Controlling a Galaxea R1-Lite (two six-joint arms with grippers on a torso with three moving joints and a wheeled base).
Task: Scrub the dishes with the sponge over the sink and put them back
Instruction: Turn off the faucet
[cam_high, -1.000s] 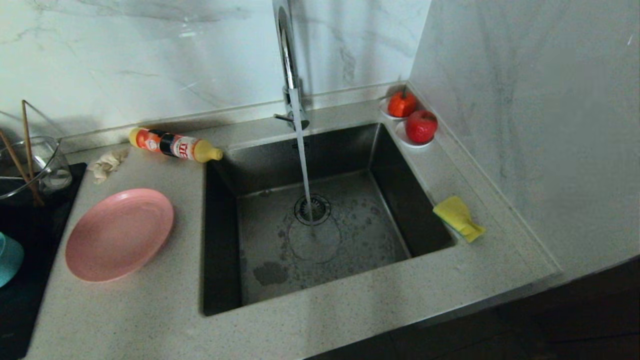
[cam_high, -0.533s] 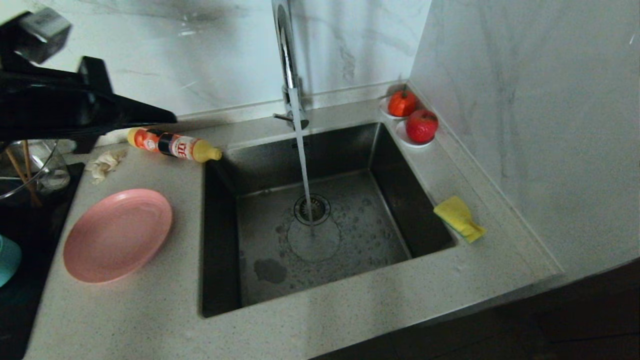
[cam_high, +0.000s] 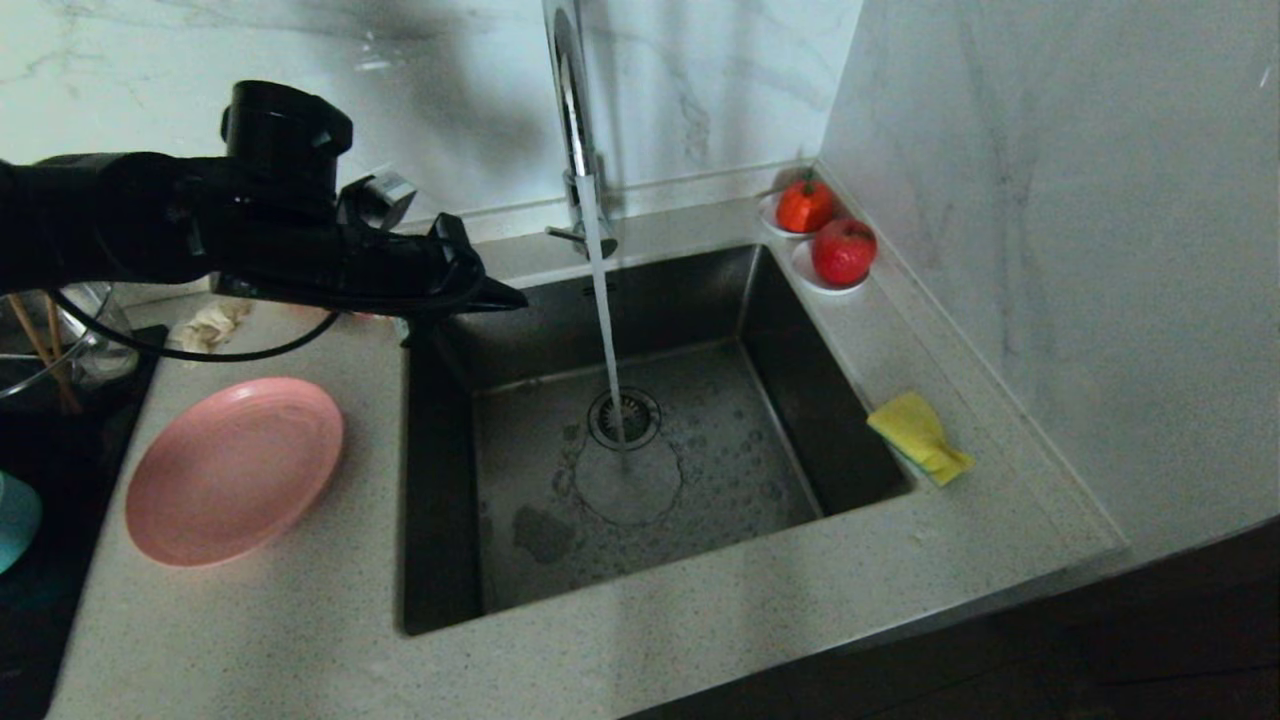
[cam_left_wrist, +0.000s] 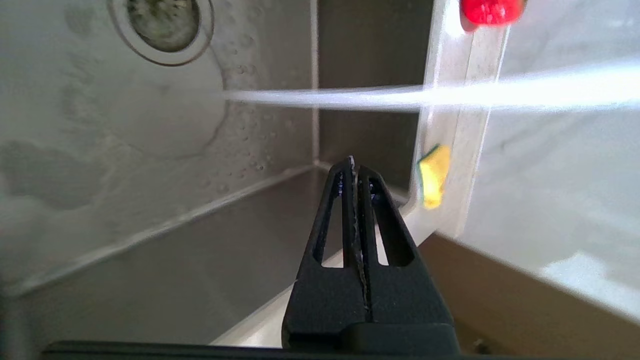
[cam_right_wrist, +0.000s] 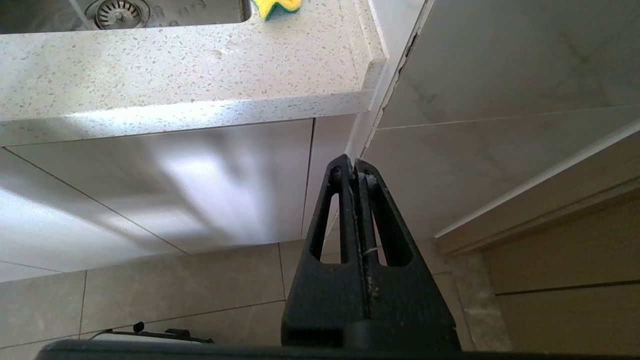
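Observation:
The pink plate (cam_high: 233, 467) lies on the counter left of the sink (cam_high: 440, 480). A sliver of the teal bowl (cam_high: 15, 520) shows at the far left edge. The yellow and green sponge (cam_high: 918, 434) rests on the counter at the sink's right rim, also seen as the sponge (cam_left_wrist: 433, 175) and the sponge (cam_right_wrist: 276, 6). My left gripper (cam_high: 515, 297) hangs shut and empty above the sink's back left corner, pointing right toward the water stream. In its own view the left gripper (cam_left_wrist: 354, 162) has its jaws pressed together. My right gripper (cam_right_wrist: 350, 161) is parked below the counter's front edge, shut.
Water runs from the chrome tap (cam_high: 572, 120) down to the drain (cam_high: 625, 417). Two red fruits on white saucers (cam_high: 828, 240) sit at the back right corner. A beige rag (cam_high: 212, 325) and a glass cup with chopsticks (cam_high: 60, 330) stand at the left. A wall (cam_high: 1080, 250) closes the right side.
My left arm has swung in from the upper left and moved right, its gripper now over the sink's back left corner. It now hides the bottle on the counter.

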